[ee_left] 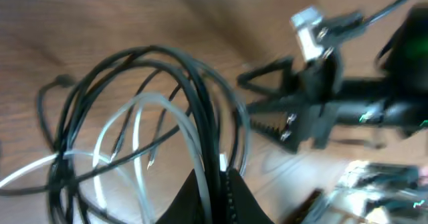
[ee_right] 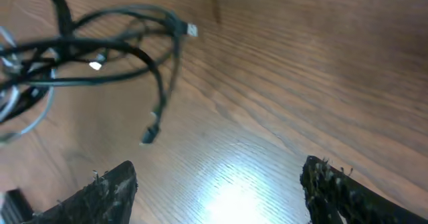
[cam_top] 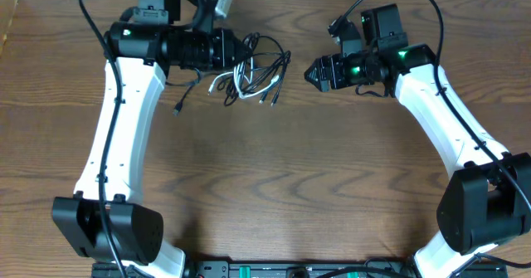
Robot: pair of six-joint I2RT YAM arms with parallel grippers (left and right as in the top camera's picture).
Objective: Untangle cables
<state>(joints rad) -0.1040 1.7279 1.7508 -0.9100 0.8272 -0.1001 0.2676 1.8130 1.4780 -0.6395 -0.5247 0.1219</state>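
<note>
The left gripper (ee_left: pixel 215 192) is pinched tight on several black strands of the cables (cam_top: pixel 259 72). Their black and white loops fan out just beyond its fingertips. The right gripper (ee_right: pixel 219 172) stands wide open and empty. The tangle lies ahead of it, near but not touching.

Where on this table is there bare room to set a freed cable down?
The widest bare wood is the table middle and near side, in front of the cables. Crowded: the back, where the left gripper grips the tangle and the open right gripper sits close beside.
</note>
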